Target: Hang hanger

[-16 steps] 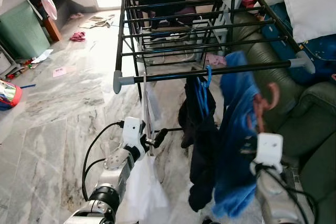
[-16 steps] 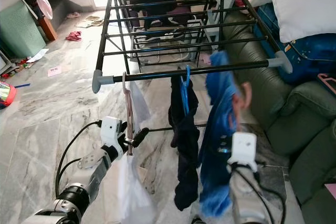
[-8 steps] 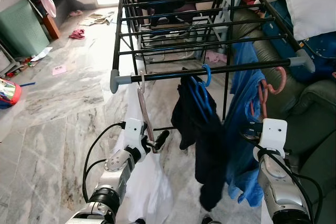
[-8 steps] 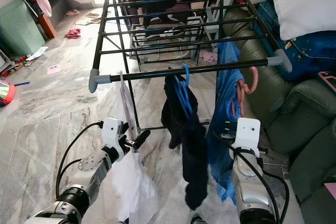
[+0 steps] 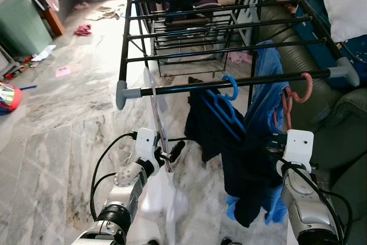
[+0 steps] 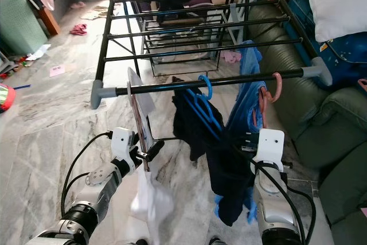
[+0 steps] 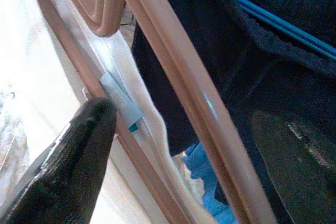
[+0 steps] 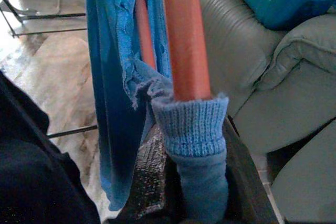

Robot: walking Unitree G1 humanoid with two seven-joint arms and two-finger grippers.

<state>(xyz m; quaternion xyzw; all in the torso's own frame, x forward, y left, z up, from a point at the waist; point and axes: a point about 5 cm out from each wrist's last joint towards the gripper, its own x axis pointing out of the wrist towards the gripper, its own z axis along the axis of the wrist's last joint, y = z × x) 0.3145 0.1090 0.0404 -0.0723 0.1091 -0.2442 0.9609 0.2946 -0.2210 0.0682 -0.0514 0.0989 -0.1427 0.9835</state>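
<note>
Hanging is looking nearly done: the pink hanger with its blue garment is hooking over the drying rack's front rail, right gripper fingers clamping it, left gripper fingers open around a white-shirted hanger.

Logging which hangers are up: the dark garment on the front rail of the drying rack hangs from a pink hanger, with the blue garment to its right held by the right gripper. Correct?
Not quite: the dark garment hangs from a blue hanger, as the left eye view shows. The pink hanger carries the blue garment, held by the right gripper beside the front rail of the drying rack.
</note>
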